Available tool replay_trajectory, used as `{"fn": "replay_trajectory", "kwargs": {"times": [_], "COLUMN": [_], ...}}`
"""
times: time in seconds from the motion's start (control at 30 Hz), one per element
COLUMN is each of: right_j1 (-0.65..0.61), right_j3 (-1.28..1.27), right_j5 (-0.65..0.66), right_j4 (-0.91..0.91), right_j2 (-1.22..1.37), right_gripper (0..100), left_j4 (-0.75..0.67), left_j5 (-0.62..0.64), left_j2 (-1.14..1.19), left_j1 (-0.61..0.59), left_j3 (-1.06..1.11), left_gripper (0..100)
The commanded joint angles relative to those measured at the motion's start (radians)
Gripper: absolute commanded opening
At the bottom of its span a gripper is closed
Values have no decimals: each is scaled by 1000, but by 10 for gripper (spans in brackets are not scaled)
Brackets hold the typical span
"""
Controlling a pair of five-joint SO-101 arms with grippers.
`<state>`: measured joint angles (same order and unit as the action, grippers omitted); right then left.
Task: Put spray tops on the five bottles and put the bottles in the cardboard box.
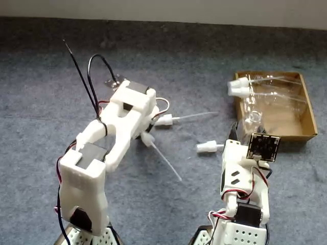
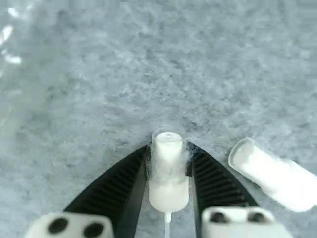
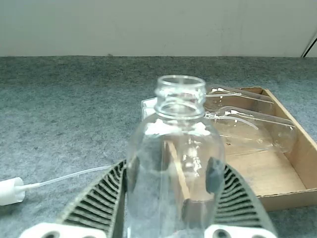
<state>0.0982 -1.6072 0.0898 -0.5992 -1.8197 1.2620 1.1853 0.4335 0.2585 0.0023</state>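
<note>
My left gripper is shut on a white spray top just above the grey carpet, its thin dip tube sticking out to the front right. A second spray top lies right beside it. My right gripper is shut on an upright clear bottle with an open neck, just in front of the cardboard box. Capped clear bottles lie inside the box. A third spray top lies on the carpet beside the right arm.
Grey carpet covers the whole table. The left arm's black cables arch over the back left. Open carpet lies between the two arms and at the back middle.
</note>
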Motion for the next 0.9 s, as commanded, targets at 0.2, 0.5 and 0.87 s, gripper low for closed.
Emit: {"fn": "replay_trajectory", "kwargs": {"times": [0.2,0.5,0.87], "right_j1": [-8,-8,-8], "right_j3": [8,8,8], "right_j5": [-5,-5,-5], "right_j4": [30,30,30], "right_j2": [-4,-4,-4], "right_gripper": [139,139,139], "left_j4": [-57,-58,-61], "left_j5": [-465,-876,-895], "left_j2": [-8,-16,-10], "left_j1": [-157,-157,-154], "left_j3": [-35,-39,-39], "left_gripper": [56,60,162]}}
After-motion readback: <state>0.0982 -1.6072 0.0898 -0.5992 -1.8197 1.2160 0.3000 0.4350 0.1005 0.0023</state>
